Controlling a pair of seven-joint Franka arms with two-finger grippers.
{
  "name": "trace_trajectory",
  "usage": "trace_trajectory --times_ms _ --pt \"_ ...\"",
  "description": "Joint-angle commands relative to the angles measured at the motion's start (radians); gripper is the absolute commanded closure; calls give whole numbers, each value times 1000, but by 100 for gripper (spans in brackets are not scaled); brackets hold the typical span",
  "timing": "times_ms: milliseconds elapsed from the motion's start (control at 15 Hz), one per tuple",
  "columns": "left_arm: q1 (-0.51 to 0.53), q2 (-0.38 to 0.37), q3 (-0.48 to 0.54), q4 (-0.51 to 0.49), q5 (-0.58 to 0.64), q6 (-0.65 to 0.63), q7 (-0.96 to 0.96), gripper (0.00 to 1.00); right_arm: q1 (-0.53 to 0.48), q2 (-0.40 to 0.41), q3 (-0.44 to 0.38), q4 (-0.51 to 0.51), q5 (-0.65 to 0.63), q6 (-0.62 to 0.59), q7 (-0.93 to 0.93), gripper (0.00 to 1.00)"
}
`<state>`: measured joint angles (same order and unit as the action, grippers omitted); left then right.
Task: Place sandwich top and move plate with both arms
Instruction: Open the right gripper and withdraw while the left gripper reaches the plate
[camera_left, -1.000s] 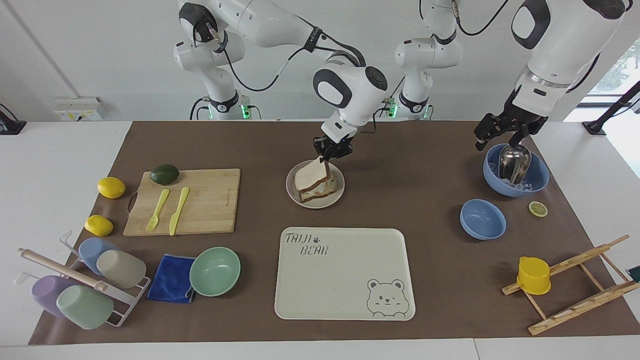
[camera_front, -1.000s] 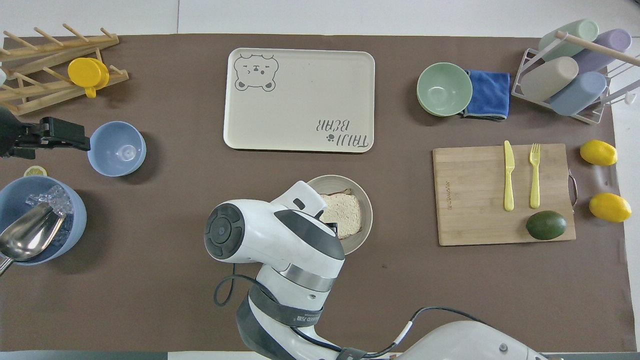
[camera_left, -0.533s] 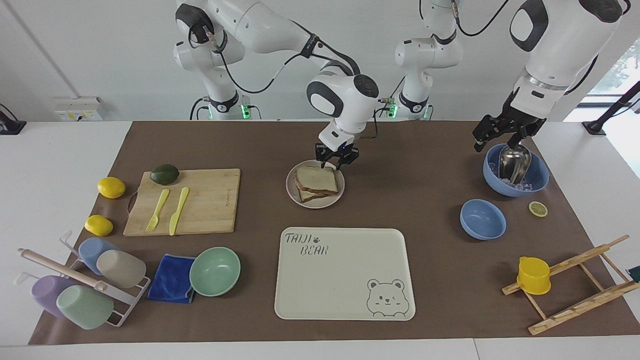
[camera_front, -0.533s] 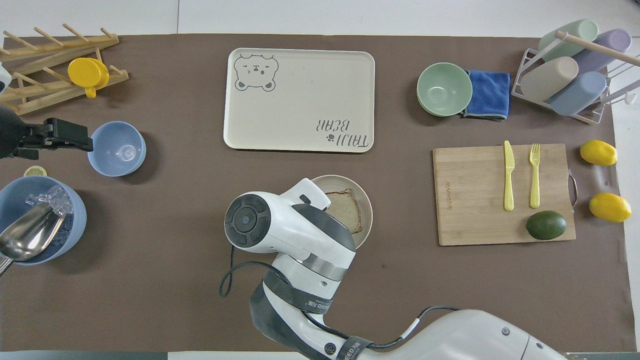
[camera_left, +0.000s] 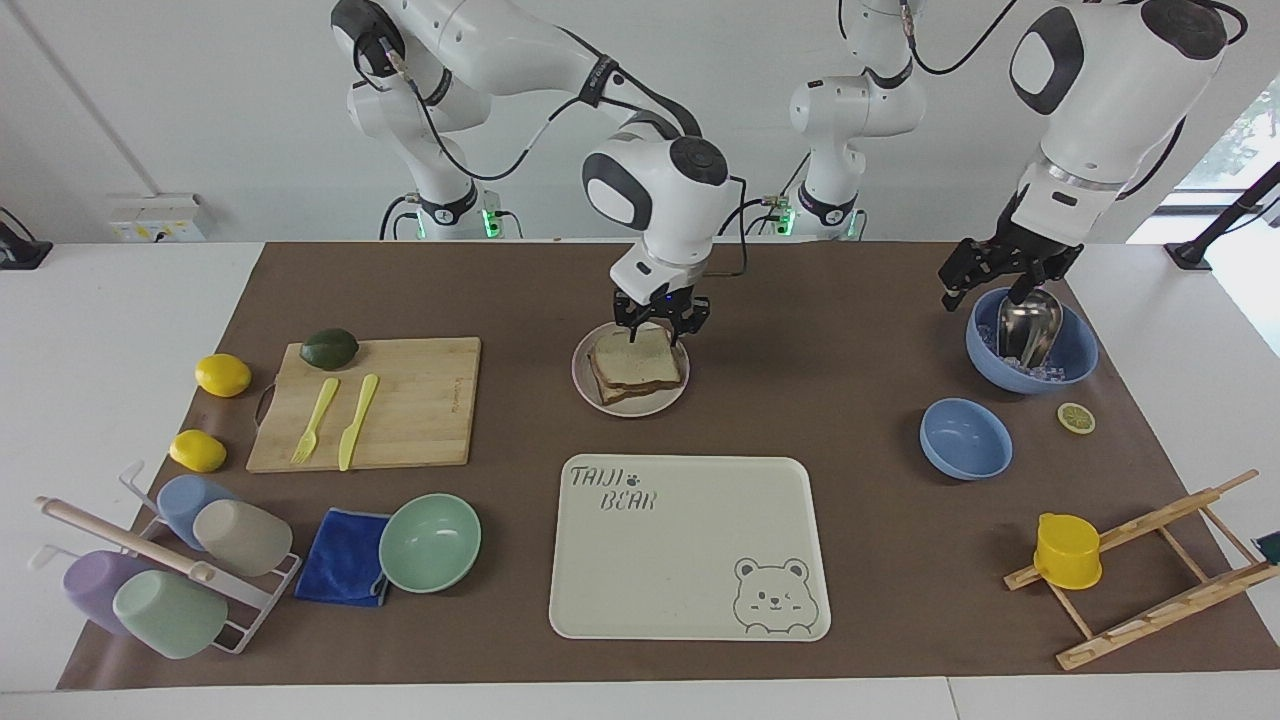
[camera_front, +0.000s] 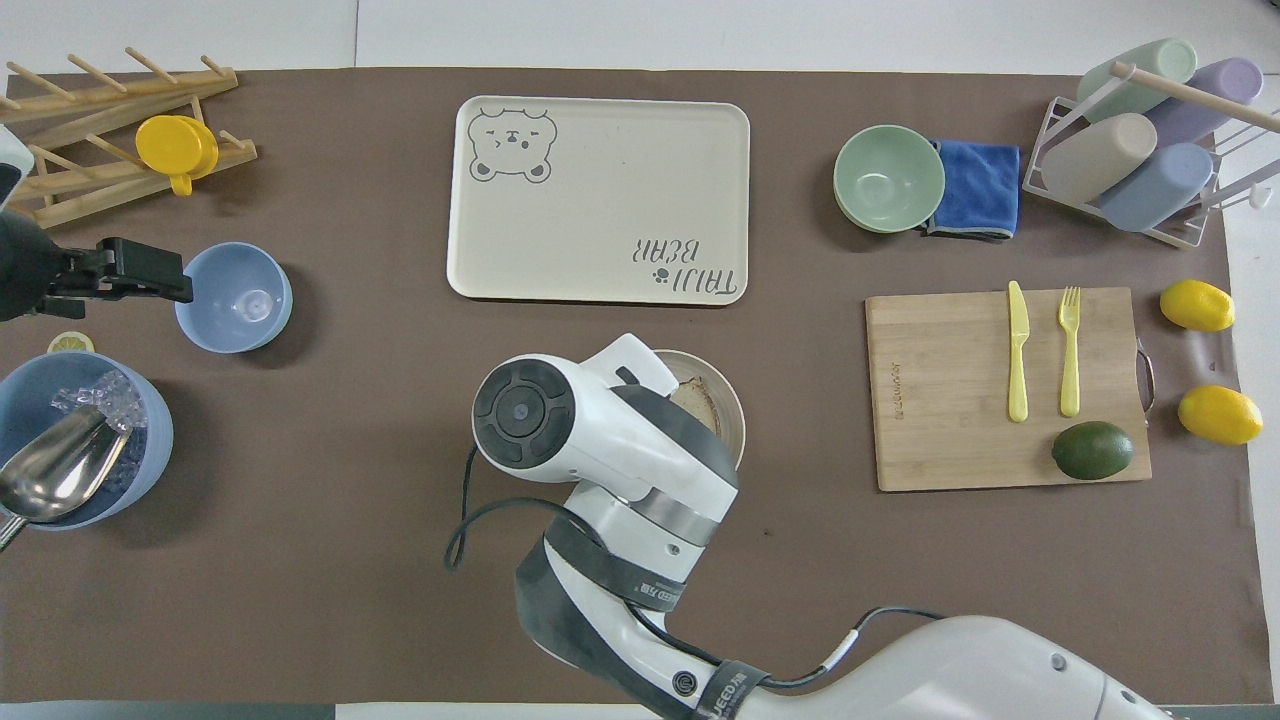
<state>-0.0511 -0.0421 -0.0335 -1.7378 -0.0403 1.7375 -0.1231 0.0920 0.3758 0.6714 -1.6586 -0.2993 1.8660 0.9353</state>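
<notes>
The sandwich top (camera_left: 640, 356), a beige bread slice with a brown crust, lies flat on the stacked sandwich on the small round plate (camera_left: 581, 375) in the middle of the table. My right gripper (camera_left: 660, 323) hangs open and empty just above the slice's edge nearer the robots. In the overhead view the right arm covers most of the plate (camera_front: 738, 425); only a strip of the bread (camera_front: 702, 400) shows. My left gripper (camera_left: 985, 280) waits in the air near the small blue bowl (camera_left: 1075, 360); it also shows in the overhead view (camera_front: 150, 283).
The cream bear-print tray (camera_left: 690, 545) lies farther from the robots than the plate. A small blue bowl (camera_left: 965, 437) sits by the ice bowl, which holds a metal scoop (camera_left: 1025, 325). A cutting board (camera_left: 410, 400) and a green bowl (camera_left: 430, 540) lie toward the right arm's end.
A second ago my right gripper held the slice tilted over the plate. It has let go, the slice lies flat, and the gripper has opened and lifted a little. The left arm barely moved.
</notes>
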Motion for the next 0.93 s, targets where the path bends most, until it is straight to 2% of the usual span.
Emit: trace_trajectory --times_ms 0,200,400,467,600,733,867 --pt "-38 -30 4 -77 -26 56 -7 0 -167 -102 39 -15 132 -50 -151 3" --pt "-90 -53 3 -216 -52 167 -50 0 -276 -155 39 -13 172 -94 -280 0" --pt "-179 -35 3 -284 -76 250 -107 0 -388 -184 25 32 181 -186 -390 0" --pt "-203 -18 3 -293 -78 273 -127 0 -397 -186 -11 61 186 -233 -430 0" --pt "-266 8 3 -336 -116 341 -162 0 -388 -208 -135 149 210 -361 -556 0" --pt "-332 24 3 -399 -131 451 -197 0 -361 -250 -269 175 220 -422 -692 0" --pt "-381 60 3 -423 -139 525 -216 0 -261 -305 -439 174 220 -473 -827 0"
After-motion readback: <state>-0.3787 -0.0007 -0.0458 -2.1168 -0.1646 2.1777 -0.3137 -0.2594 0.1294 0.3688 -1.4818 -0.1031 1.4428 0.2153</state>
